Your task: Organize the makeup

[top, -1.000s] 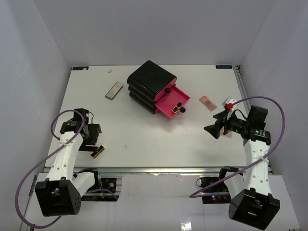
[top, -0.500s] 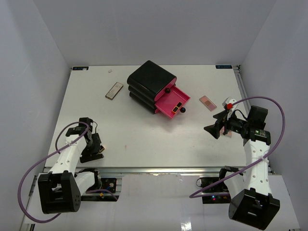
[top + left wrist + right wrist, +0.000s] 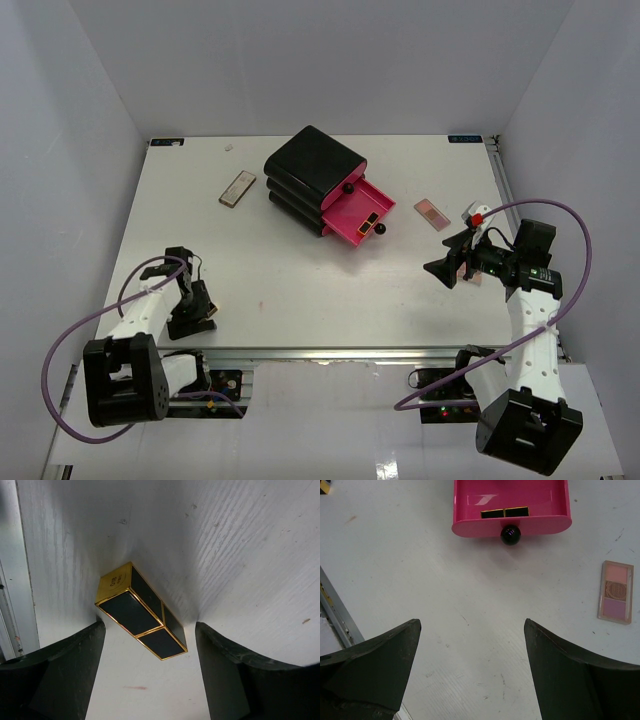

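Note:
A black-and-gold lipstick tube (image 3: 142, 612) lies flat on the white table between my left fingers (image 3: 65, 675), which stand apart on either side without touching it. My left gripper (image 3: 197, 312) is open, low at the near left of the table, and hides the tube in the top view. My right gripper (image 3: 445, 268) is open and empty above the table's right side. A second lipstick tube (image 3: 505, 513) lies in the open pink drawer (image 3: 470, 529). A pink palette (image 3: 432, 213) lies right of the drawer. A slim tan-and-silver case (image 3: 237, 188) lies at the far left.
The big black box (image 3: 312, 165) stands at the back middle, its pink drawer (image 3: 347, 212) pulled out toward the right, with a black knob (image 3: 510, 534). The metal front rail (image 3: 10, 605) is just on the near side of the left gripper. White walls enclose the table.
My left gripper has moved toward the near edge and come down over the lipstick tube, which now sits between its fingers. The right arm has not moved.

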### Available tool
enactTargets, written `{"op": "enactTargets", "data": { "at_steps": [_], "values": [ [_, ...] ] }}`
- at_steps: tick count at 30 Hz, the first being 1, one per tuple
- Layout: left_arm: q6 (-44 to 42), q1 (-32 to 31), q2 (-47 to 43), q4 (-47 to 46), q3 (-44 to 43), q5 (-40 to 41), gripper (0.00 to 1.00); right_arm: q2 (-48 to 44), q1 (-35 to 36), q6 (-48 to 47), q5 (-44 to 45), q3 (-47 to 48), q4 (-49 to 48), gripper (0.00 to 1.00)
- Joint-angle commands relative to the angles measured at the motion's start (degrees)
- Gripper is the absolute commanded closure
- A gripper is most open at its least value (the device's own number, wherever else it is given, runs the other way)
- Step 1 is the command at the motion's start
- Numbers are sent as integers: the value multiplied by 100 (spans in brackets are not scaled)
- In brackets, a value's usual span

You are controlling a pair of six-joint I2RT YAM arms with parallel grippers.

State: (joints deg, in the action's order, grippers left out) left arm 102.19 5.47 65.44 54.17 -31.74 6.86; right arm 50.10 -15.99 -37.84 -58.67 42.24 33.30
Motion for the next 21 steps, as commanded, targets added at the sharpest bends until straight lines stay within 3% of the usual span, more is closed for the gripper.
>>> {"op": "enactTargets", "data": {
  "at_steps": [1, 5, 8, 19, 21],
  "values": [
    [-126, 148, 30, -434, 141, 127, 20, 30, 26, -57, -109, -23, 28, 10],
    [-300, 261, 12, -505, 129, 156, 26, 37, 26, -55, -100, -25, 19, 10],
    [-497, 323, -22, -583, 63, 201, 37, 44, 26, -57, -100, -23, 19, 10],
    [-1825, 323, 417, -945, -404, -212, 90, 96, 26, -57, -74, -49, 1, 10],
    [-2062, 320, 364, -1079, -477, -394, 94, 109, 26, -50, -49, -53, -11, 10]
  ]
}}
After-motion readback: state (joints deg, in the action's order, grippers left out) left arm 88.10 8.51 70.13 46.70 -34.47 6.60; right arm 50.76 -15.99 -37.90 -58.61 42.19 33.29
